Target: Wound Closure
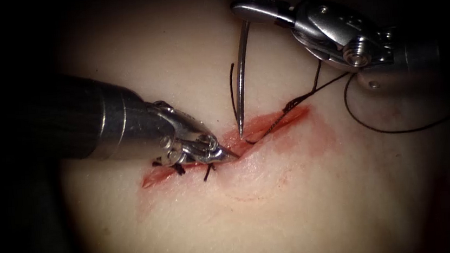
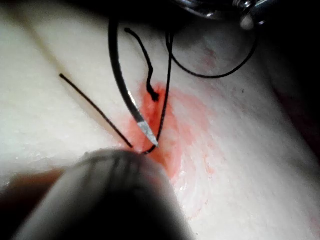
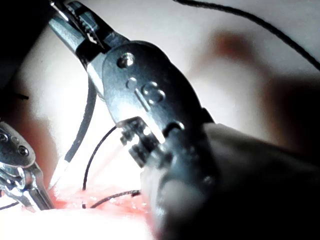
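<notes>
The red cut [image 1: 281, 117] runs slantwise across the pale tissue [image 1: 308, 206]. My right tool [image 1: 244, 11] hangs above the cut, shut on the rear end of the curved needle [image 1: 241, 76]. The needle points down, its tip at the red edge of the cut and its body outside the tissue. My left tool [image 1: 231, 155] comes in from the left with its jaws together, its tip pressed on the cut just left of the needle's tip. In the right wrist view the right tool [image 3: 70, 19] grips the needle [image 3: 82, 127], and the left tool [image 3: 30, 192] sits beside its tip.
Black thread [image 1: 399, 130] leaves the cut near its middle and loops wide under the right tool. A short thread tail [image 1: 232, 88] stands beside the needle. Two knotted stitches [image 1: 178, 169] [image 1: 208, 171] close the cut's left part. Red fluid [image 1: 323, 134] stains the tissue.
</notes>
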You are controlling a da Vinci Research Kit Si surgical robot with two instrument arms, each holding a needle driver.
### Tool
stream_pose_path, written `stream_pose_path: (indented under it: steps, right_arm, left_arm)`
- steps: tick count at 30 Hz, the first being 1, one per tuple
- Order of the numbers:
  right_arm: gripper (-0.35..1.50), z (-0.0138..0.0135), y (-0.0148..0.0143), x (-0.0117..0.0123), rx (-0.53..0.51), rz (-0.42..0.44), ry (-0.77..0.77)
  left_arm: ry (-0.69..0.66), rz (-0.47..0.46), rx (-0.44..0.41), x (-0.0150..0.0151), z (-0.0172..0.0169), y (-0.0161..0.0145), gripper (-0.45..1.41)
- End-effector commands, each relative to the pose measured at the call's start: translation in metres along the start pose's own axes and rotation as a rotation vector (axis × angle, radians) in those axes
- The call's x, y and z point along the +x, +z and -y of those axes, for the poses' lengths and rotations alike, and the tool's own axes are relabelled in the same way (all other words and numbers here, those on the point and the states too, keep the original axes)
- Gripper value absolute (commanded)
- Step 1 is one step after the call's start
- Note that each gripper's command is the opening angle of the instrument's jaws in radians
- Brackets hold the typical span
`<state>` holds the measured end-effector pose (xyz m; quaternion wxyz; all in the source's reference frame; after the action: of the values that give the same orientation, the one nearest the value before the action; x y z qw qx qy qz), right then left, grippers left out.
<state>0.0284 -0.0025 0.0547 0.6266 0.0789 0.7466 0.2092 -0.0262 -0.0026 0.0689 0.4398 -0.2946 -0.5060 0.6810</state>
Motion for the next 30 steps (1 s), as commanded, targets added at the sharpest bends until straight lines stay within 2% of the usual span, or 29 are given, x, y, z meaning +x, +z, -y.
stream_pose_path:
  steps: [1, 23, 30]
  right_arm:
    - [-0.35, -0.0001, 0.0009, -0.0003, 0.003, -0.002, -0.001]
    - [-0.35, 0.001, 0.0002, -0.0021, 0.101, 0.053, 0.009]
    - [-0.35, 0.001, 0.0002, -0.002, 0.116, 0.064, 0.011]
  left_arm:
    - [0.0, 0.0, -0.002, 0.0001, 0.0003, 0.0006, -0.43]
    - [0.004, 0.012, -0.005, 0.0001, 0.0004, 0.0006, -0.42]
    - [0.005, 0.014, -0.006, 0.0001, 0.0004, 0.0006, -0.42]
